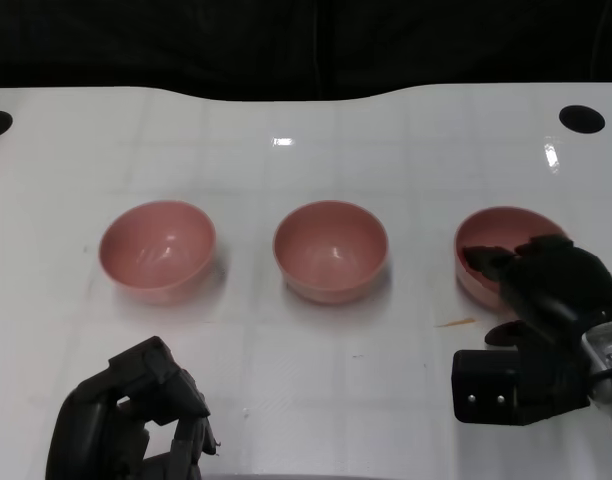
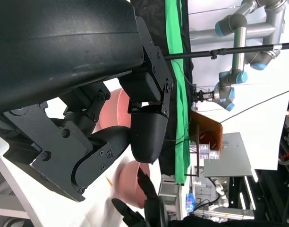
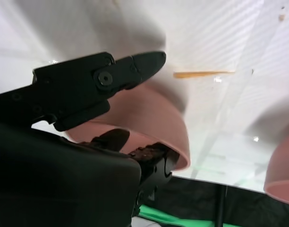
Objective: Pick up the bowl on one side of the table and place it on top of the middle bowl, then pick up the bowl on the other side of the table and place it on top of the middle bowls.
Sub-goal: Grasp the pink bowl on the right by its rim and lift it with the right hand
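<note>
Our right bowl (image 1: pixel 491 240) sits on the white table (image 1: pixel 316 150), off to the right of the middle bowl (image 1: pixel 331 250). Our right robot hand (image 1: pixel 546 285) has fingers over the near rim, some inside and one outside, closing so we can lift it. The left bowl (image 1: pixel 158 250) waits on the other side. All three are smooth, round and pink. Our left robot hand (image 1: pixel 136 410) rests curled and holds nothing.
</note>
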